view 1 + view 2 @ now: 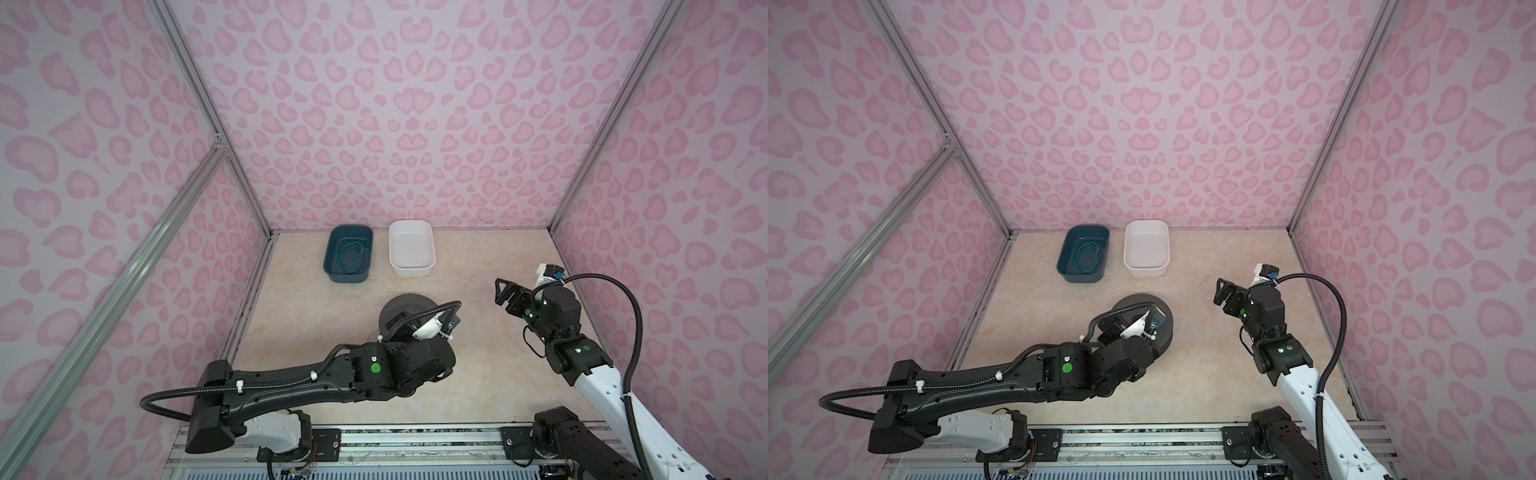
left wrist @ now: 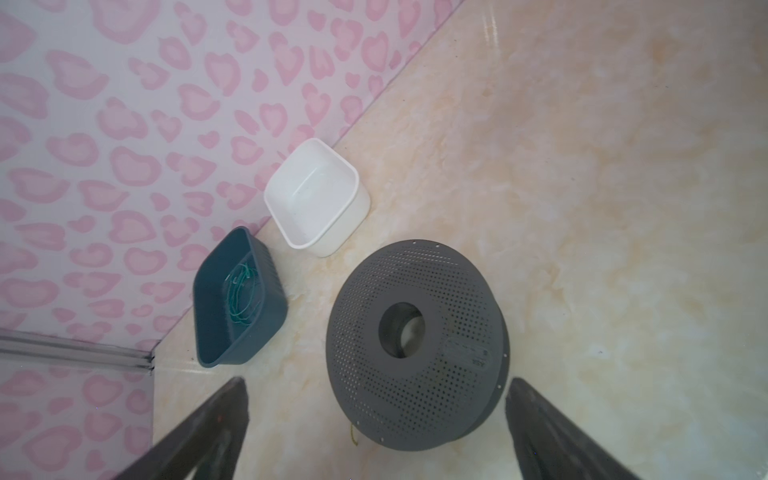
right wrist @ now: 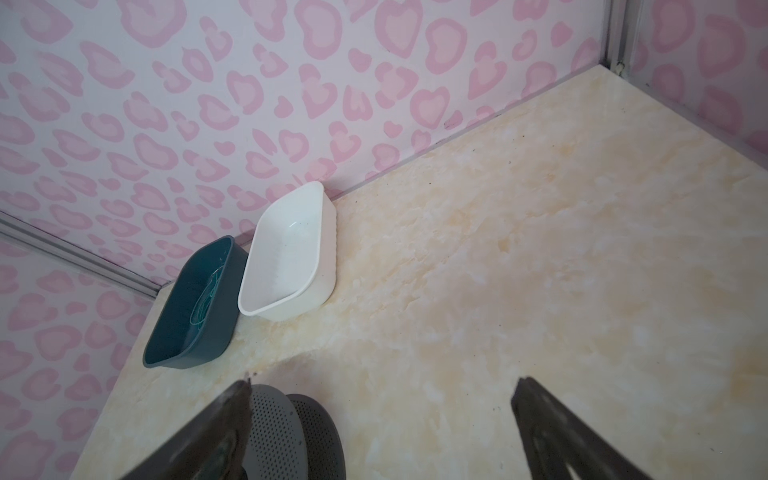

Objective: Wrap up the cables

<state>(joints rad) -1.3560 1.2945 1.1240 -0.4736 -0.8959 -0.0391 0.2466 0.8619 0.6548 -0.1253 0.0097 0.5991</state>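
Note:
A grey perforated spool [image 1: 409,301] lies flat near the middle of the table and shows in both top views. A short end of the thin yellow cable [image 2: 353,434] pokes out from under its rim; the rest of the cable is hidden. My left gripper [image 2: 376,440] hangs over the spool's near edge, open, its fingers well apart on either side of the rim and touching nothing. My right gripper [image 1: 505,293] is raised to the right of the spool [image 3: 286,432], open and empty.
A dark teal bin [image 1: 349,259] holding a coil of green wire stands at the back wall. A white bin [image 1: 411,249] stands beside it, with nothing in it. Pink patterned walls close in the table on three sides.

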